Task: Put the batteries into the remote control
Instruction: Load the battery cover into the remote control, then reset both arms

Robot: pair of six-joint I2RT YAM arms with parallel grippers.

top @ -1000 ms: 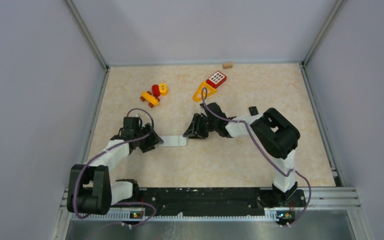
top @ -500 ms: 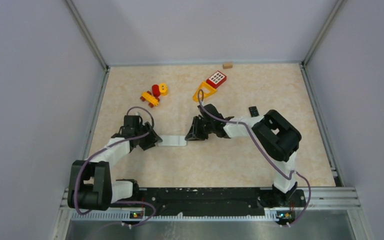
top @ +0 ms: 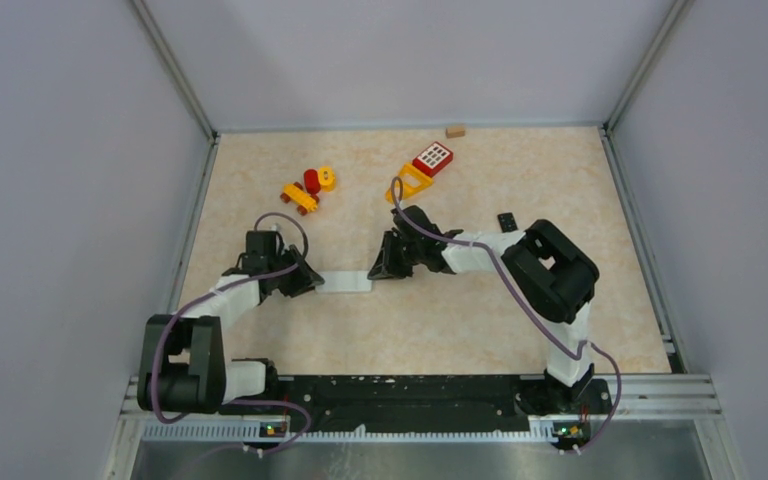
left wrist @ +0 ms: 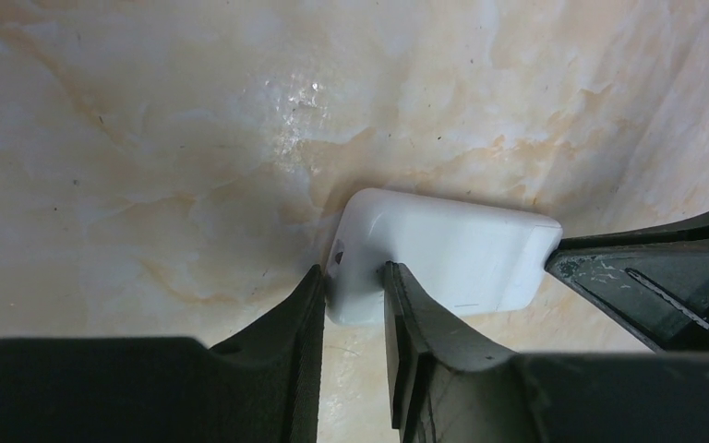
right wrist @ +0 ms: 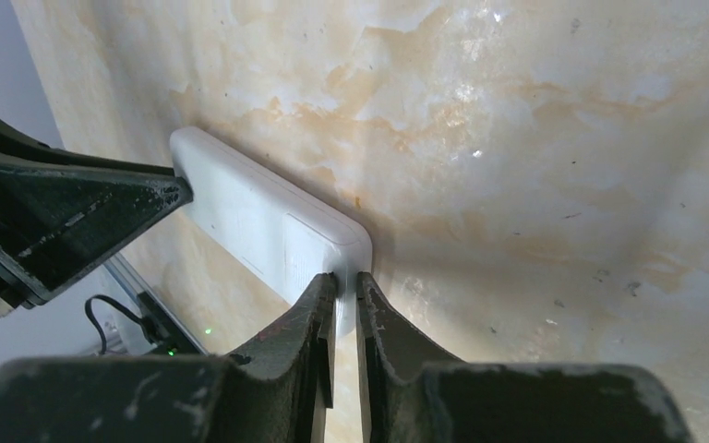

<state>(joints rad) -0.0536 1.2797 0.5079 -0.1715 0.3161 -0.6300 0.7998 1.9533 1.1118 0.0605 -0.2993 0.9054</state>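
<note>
Left gripper [left wrist: 353, 275] and right gripper [right wrist: 344, 284] each pinch 1 end of the remote [top: 345, 282], in the middle of the table [top: 460, 340], probably to steady it for turning over.

Beige marbled surface [top: 440, 330]: open lane along the near side, between the arm bases and the slim white rectangular plastic remote [top: 346, 282]. Both remote ends are blocked: left gripper [top: 314, 283] on the left end, right gripper [top: 374, 272] on the right, jaws clamped on it. Only the long sides are reachable. Behind it are a red-and-yellow toy block cluster [top: 310, 187] and a yellow-and-red toy phone [top: 422, 168], with a passable gap between them. Small flat black piece [top: 507, 221] sits just beside the right arm. Small tan wooden block [top: 455, 130] is at the back wall.
</note>
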